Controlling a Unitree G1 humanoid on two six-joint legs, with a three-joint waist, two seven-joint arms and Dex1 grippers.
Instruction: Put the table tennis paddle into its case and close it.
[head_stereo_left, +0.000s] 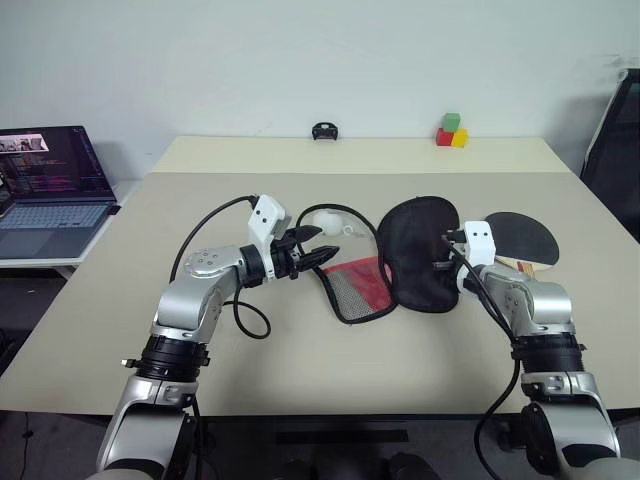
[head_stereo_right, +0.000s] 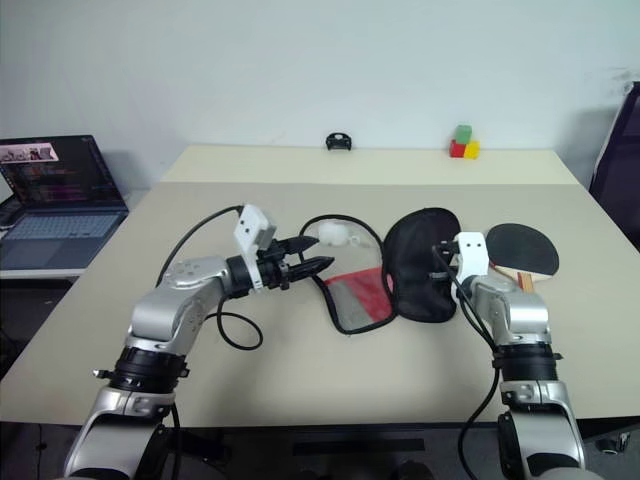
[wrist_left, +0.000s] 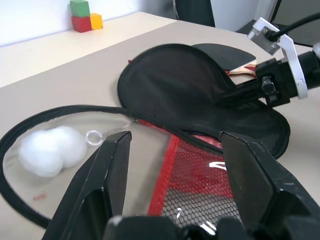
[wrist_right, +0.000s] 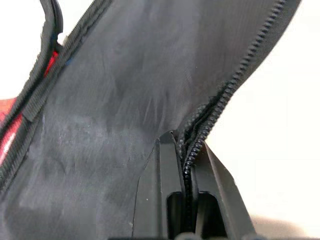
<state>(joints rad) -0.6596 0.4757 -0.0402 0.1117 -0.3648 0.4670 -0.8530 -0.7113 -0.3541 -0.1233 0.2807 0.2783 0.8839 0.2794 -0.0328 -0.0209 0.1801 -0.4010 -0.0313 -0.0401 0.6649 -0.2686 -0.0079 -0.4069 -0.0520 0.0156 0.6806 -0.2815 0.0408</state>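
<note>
Beige table (head_stereo_left: 300, 370) | right gripper (wrist_right: 186, 150) clamped on case (head_stereo_left: 420, 250) edge | paddle (head_stereo_left: 522, 238) just beyond

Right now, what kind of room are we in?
Probably an office or lab workspace: a plain beige table against a bare white wall, an open laptop on a side desk, and coloured test blocks at the table's far edge.
</note>
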